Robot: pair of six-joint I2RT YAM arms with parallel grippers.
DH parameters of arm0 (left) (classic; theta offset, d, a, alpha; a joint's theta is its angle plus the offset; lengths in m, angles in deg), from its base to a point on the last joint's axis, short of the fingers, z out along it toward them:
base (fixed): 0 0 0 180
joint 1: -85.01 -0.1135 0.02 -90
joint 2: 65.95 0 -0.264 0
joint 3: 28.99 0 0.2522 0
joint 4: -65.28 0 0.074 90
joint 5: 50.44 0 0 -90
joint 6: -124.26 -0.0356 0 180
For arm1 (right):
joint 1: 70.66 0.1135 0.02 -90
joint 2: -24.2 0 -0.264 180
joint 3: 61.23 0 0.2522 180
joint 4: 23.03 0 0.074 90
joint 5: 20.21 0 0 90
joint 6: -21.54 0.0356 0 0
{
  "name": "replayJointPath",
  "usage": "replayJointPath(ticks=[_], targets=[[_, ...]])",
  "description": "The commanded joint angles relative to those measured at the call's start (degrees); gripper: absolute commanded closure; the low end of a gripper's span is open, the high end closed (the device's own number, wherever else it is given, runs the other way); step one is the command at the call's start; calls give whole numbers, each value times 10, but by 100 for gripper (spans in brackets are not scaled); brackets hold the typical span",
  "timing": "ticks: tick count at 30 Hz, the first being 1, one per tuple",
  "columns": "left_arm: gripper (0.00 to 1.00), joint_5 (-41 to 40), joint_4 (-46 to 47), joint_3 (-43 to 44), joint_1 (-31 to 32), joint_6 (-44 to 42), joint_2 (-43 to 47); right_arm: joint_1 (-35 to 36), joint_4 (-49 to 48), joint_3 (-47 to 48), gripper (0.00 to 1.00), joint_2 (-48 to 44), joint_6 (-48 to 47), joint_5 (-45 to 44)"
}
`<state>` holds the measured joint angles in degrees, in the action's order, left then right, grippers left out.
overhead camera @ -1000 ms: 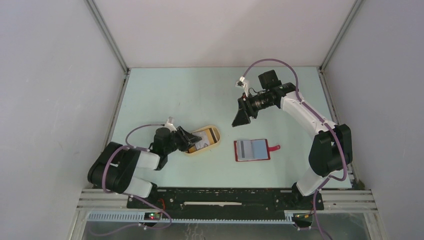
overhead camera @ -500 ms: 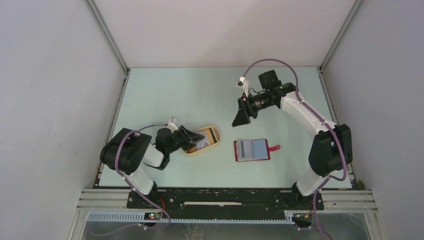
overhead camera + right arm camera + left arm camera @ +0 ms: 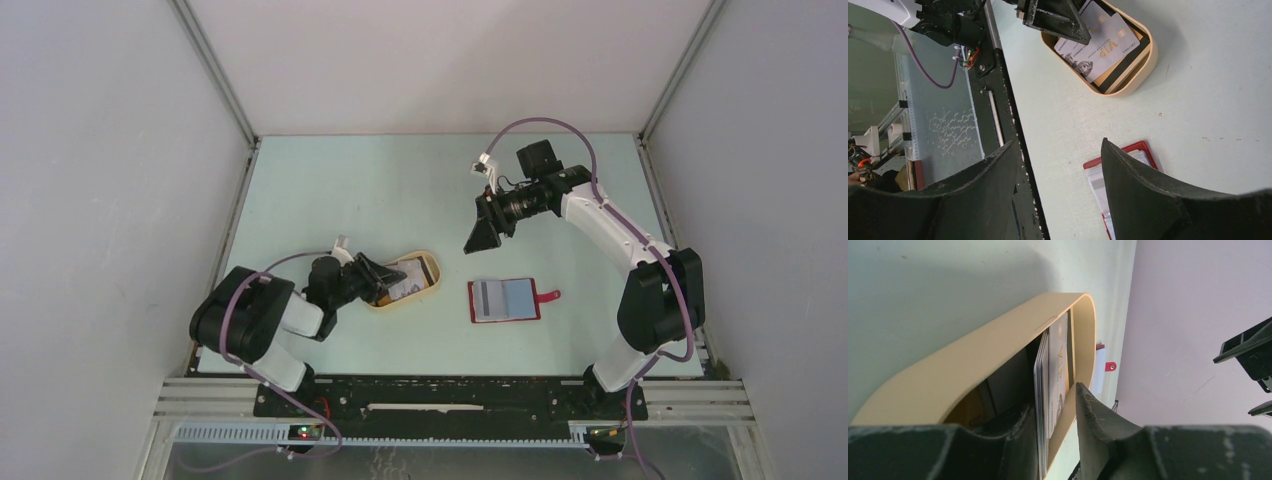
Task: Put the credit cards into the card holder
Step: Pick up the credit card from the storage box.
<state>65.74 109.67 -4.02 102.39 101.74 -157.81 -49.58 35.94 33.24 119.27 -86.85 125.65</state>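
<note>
Top external view: red folding card holder (image 3: 505, 299) lies open on pale green table (image 3: 400, 190), lower centre of frame, just below the raised right gripper (image 3: 478, 240), whose fingers are spread and empty. Beige oval tray (image 3: 437, 275), left of the holder, has the left gripper (image 3: 378, 280) reaching in. Left wrist view: silvery credit cards (image 3: 1052, 370) lie nearly flat between its fingers; pinched or not, cannot tell.

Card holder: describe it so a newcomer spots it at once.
On the pale green table, look at the near middle, just right of the beige oval tray. The card holder lies open and flat there, apart from the tray: the only red item, with a snap tab sticking out its right side.
</note>
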Motion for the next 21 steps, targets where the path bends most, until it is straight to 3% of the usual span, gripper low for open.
replayJointPath(ticks=[1,21], targets=[[65,-6,-99,5,-5,-31,61,-2,-1,3,30,4,-10,11],[66,-2,-166,-20,-40,-65,146,-1,-1,3,30,2,-11,11]])
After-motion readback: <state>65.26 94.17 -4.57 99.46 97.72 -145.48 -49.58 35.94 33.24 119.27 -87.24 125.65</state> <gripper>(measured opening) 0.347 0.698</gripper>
